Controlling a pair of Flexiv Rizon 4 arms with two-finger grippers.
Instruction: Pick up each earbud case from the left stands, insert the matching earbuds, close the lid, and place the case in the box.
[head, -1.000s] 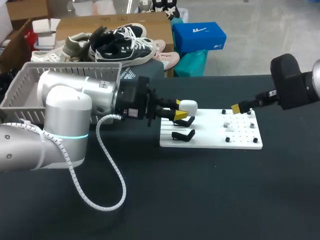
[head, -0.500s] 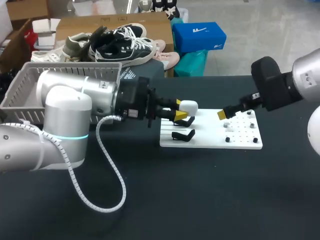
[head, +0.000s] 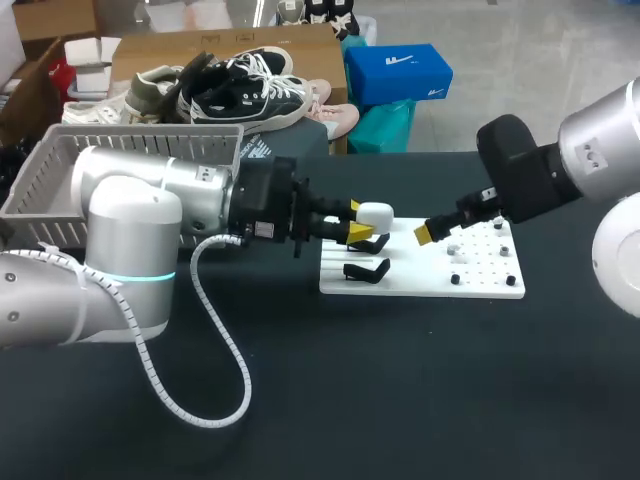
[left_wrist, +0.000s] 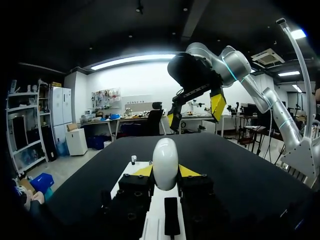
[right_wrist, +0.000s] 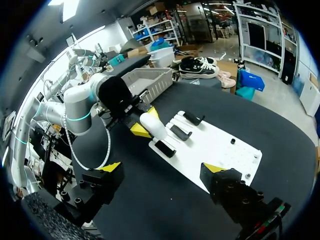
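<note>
Since one second ago the right arm has come in from the right side and moved leftward over the white board (head: 420, 280), so the right gripper (head: 425, 233) is now near the middle of the board and much closer to the left one. The left arm has stayed at almost the same place.

The left gripper (head: 352, 222) is clenched on the white earbud case (head: 375, 213). In the left wrist view both yellow fingertips (left_wrist: 188, 171) press on the case from two sides. The case is held above the left end of the board, just over the black stands (head: 367, 270); whether it touches the rear stand, I cannot tell.

The right gripper is released and grasps nothing. In the right wrist view its two fingers stand wide apart, and the board and the case lie ahead of them. It hangs above the board, near the case but apart from it.

Some small dark and pale pieces (head: 455, 262) sit on the right half of the board. The grey box (head: 60, 170) with slotted walls stands at the rear left of the table, behind the left arm. A white coiled cable (head: 215, 340) hangs from the left arm down to the black table (head: 400, 400)
</note>
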